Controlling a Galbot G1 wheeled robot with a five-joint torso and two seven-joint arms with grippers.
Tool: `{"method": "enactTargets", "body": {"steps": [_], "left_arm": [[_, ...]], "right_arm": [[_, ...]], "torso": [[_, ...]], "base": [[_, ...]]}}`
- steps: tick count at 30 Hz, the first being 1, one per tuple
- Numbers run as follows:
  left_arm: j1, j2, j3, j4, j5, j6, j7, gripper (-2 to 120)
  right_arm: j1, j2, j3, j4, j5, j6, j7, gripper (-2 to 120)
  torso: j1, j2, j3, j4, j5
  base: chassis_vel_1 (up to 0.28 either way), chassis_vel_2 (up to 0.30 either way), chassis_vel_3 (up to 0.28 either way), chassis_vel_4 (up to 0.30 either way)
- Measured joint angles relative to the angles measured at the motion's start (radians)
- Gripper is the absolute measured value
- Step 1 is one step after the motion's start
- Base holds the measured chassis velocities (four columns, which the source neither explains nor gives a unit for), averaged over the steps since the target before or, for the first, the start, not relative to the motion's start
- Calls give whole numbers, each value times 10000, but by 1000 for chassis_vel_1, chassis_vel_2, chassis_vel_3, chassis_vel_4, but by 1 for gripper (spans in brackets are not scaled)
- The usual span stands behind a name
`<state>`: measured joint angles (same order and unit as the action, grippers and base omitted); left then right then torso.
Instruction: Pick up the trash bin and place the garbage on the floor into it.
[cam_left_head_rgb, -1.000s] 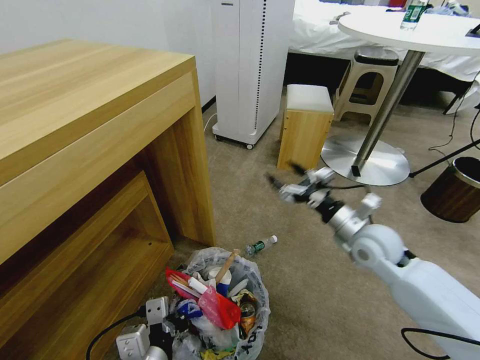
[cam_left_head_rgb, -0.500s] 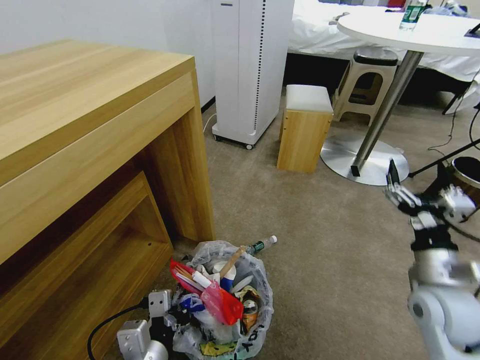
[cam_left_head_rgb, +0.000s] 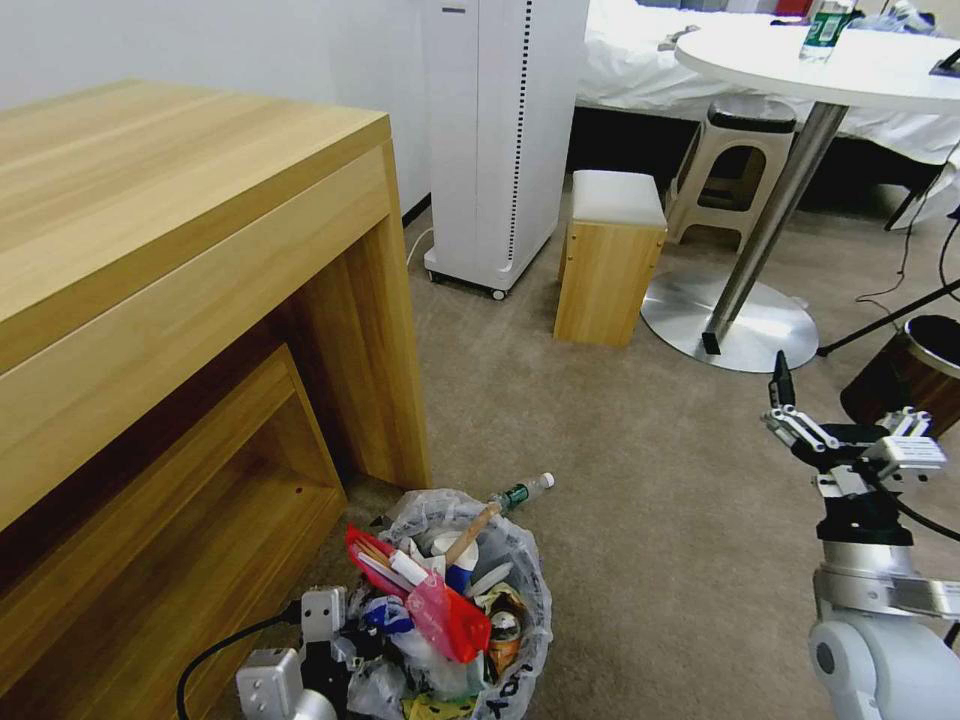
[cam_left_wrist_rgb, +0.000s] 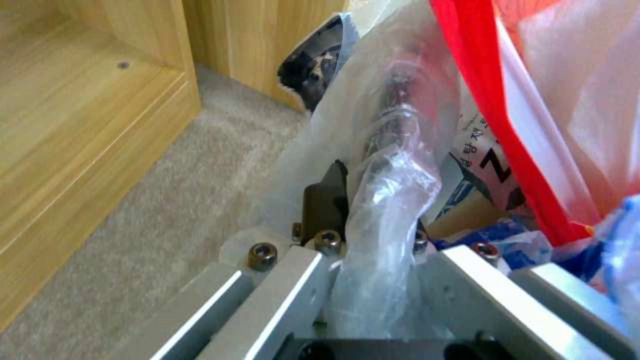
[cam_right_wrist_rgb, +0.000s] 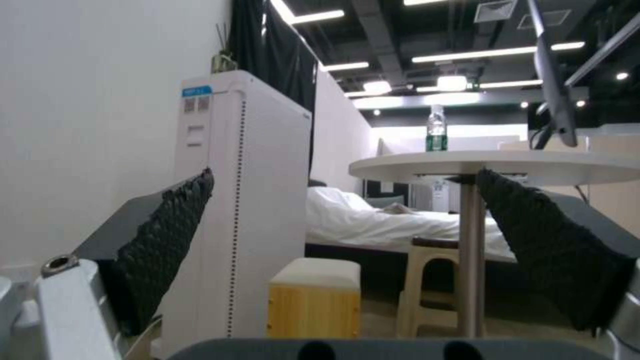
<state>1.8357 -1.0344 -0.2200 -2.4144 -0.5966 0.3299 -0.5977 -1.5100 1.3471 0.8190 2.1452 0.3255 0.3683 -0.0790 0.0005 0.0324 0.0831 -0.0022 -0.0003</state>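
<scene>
Wooden desk (cam_left_head_rgb: 180, 250) fills left side, carpet floor (cam_left_head_rgb: 620, 540) beside it. Trash bin (cam_left_head_rgb: 505, 690) sits at desk's foot, bag stuffed: red wrapper (cam_left_head_rgb: 445, 615), wooden stick (cam_left_head_rgb: 472, 532), orange can (cam_left_head_rgb: 500, 632). Green-labelled bottle (cam_left_head_rgb: 520, 491) lies on carpet just behind bin. Left gripper (cam_left_head_rgb: 318, 640) clamped on bin's rim; left wrist view adds black finger (cam_left_wrist_rgb: 325, 197) pinching bag plastic. Right gripper (cam_left_head_rgb: 835, 400) raised well right of bin, points upward; right wrist view shows pads (cam_right_wrist_rgb: 170, 220) spread wide, holding nothing.

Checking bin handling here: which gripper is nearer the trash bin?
Left. The left gripper is clamped on the trash bin at its bagged rim; the right gripper is open, raised well off to the bin's right.
</scene>
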Motion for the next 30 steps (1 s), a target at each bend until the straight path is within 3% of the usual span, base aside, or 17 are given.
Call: {"method": "enactTargets", "body": {"steps": [10, 18, 22, 24, 26, 27, 30], "left_arm": [[261, -200, -56, 25, 349, -16, 136, 0], [456, -291, -128, -4, 530, -38, 249, 0], [581, -369, -122, -15, 668, -52, 354, 0], [658, -373, -144, -54, 730, -87, 419, 0], [662, -362, -157, -58, 733, -92, 425, 0], [668, -327, -203, -81, 734, -104, 425, 0], [682, -293, -249, -140, 705, -105, 432, 0]], "right_arm": [[103, -93, -384, -422, -147, 380, -161, 100], [153, -583, -435, -715, 230, 188, -192, 100], [93, -1551, -707, -1238, 325, -171, 76, 100], [43, -2923, -1198, -1703, 741, -903, 924, 100], [66, -3199, -1301, -1799, 870, -1110, 1024, 100], [237, -3938, -1660, -1964, 1294, -1779, 1326, 100], [516, -4613, -2086, -2075, 1817, -2658, 1625, 100]], "torso": [[1, 0, 3, -1, 2], [3, -1, 7, -1, 3], [1, 0, 1, -1, 6], [0, 0, 0, 0, 2], [0, 0, 0, -3, 6], [0, 0, 1, -2, 5], [1, -1, 1, -2, 3]], "base": [[-190, 193, 202, -193], [-104, 124, 98, -112], [57, -46, -32, 46], [0, 0, 0, 0], [0, 0, 0, 0], [0, 0, 0, 0], [0, 0, 0, 0]]}}
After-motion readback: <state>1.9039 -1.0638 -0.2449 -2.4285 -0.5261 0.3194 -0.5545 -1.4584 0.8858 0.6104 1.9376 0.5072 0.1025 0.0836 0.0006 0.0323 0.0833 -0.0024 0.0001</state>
